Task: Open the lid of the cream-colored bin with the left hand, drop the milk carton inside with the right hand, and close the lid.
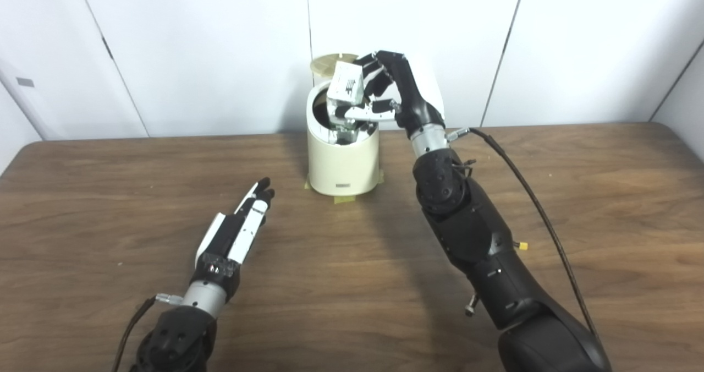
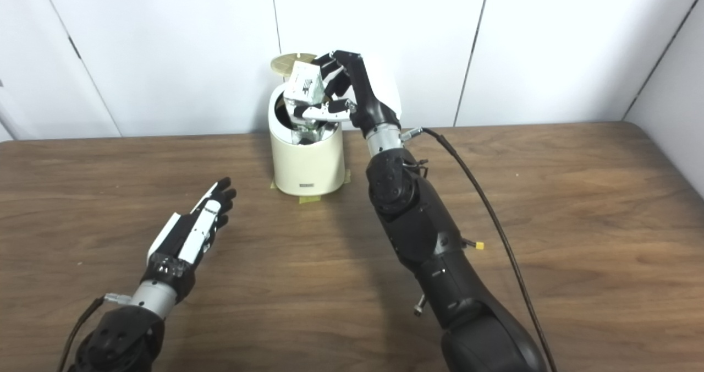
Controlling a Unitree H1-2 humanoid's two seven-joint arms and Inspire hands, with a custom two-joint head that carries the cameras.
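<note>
1. Left hand (image 1: pixel 236 231) lying low over the wooden table (image 1: pixel 577 196), lower left of frame, fingers stretched out and holding nothing
2. Right arm (image 1: pixel 473 234) reaching up through frame centre
3. Cream-colored bin (image 1: pixel 342 160) sitting at upper centre, lid (image 1: pixel 325 64) standing raised behind it
4. Right hand (image 1: pixel 388 88) gripping the milk carton (image 1: pixel 345 85), tilted, directly above the bin's open mouth
</note>
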